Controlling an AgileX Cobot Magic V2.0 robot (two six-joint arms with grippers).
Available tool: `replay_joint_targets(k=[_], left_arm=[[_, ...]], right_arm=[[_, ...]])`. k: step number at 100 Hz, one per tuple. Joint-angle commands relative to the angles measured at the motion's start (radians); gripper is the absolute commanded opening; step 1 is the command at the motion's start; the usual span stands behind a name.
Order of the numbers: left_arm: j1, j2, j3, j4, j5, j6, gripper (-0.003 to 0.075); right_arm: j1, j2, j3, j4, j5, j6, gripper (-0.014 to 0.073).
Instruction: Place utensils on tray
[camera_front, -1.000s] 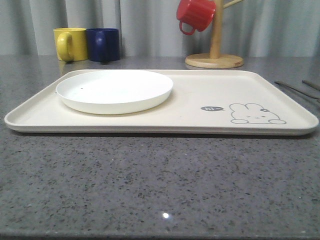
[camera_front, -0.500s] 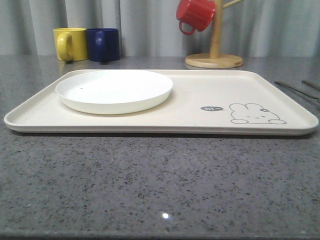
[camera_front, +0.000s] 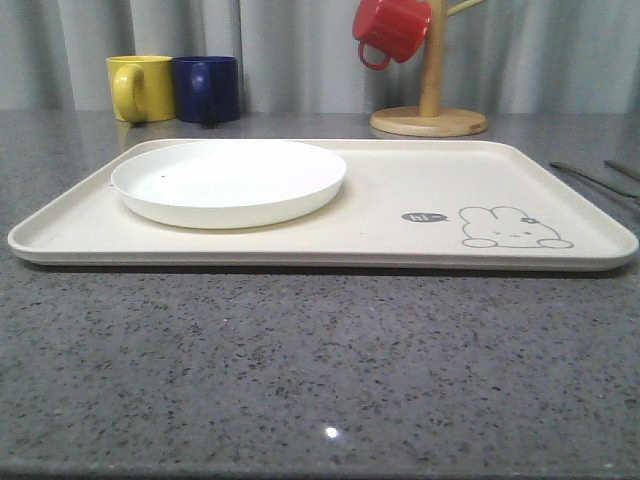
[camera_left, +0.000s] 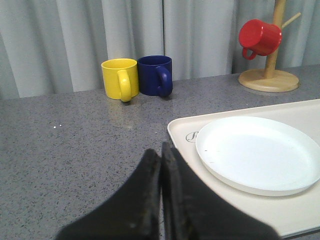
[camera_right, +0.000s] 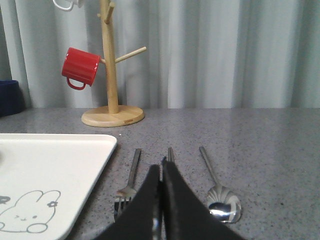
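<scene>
The cream tray (camera_front: 400, 200) with a grey bunny drawing lies across the middle of the table. To its right on the grey table, the utensils lie side by side: a fork (camera_right: 129, 180), a spoon (camera_right: 220, 197) and a third metal utensil between them, mostly hidden behind my right gripper (camera_right: 161, 165). That gripper is shut and hangs over the middle utensil, its jaws pressed together with nothing held. In the front view the utensils (camera_front: 590, 178) show as thin handles at the right edge. My left gripper (camera_left: 161, 149) is shut and empty, just off the tray's (camera_left: 180, 131) left corner.
A round white plate (camera_front: 229, 180) sits on the tray's left half. A yellow mug (camera_front: 140, 87) and a blue mug (camera_front: 208, 88) stand at the back left. A wooden mug tree (camera_front: 430, 110) holding a red mug (camera_front: 391, 28) stands behind the tray.
</scene>
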Motion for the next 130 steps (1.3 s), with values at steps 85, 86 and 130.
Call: replay_joint_targets(k=[85,86,130], left_arm=[[-0.005,0.007,-0.025,-0.017,-0.085,-0.005,-0.0018],[-0.005,0.007,-0.025,-0.017,-0.085,-0.005,-0.0018],[-0.005,0.007,-0.025,-0.017,-0.085,-0.005,-0.0018]], right_arm=[[-0.005,0.726,-0.834,0.069,0.796,-0.008,-0.0062],[-0.005,0.728,-0.834,0.07,0.797,-0.008,-0.006],[-0.005,0.754,-0.834,0.101,0.818,-0.008,0.0488]])
